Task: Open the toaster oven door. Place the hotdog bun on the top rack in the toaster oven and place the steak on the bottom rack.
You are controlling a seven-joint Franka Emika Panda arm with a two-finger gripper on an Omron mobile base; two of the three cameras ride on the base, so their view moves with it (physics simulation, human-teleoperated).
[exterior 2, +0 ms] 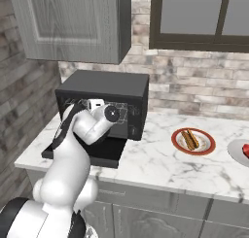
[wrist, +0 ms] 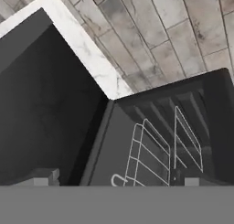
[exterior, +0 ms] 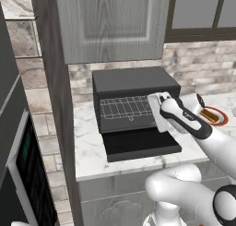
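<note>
Hovering in front of a black toaster oven (exterior: 133, 82) on a marble table (exterior 2: 160, 164), a white robot arm holds its fingers (wrist: 45, 176) spread wide apart, gripping nothing. The toaster oven door (exterior: 140, 146) already lies folded down flat on the table, so the opening step looks finished. Inside the cavity a silver wire rack (exterior: 124, 107) shows; in the hand view a second rack seems to sit alongside it, but which is upper or lower is unclear there. To the right, well apart from the oven, the hotdog bun (exterior 2: 190, 139) rests on a red-rimmed plate (exterior 2: 193, 151). Farther right, at the picture's edge, the red steak (exterior 2: 246, 150) lies on a pale plate (exterior 2: 236, 152). Next, the arm probably needs to swing right and lower its open fingers over the bun.
</note>
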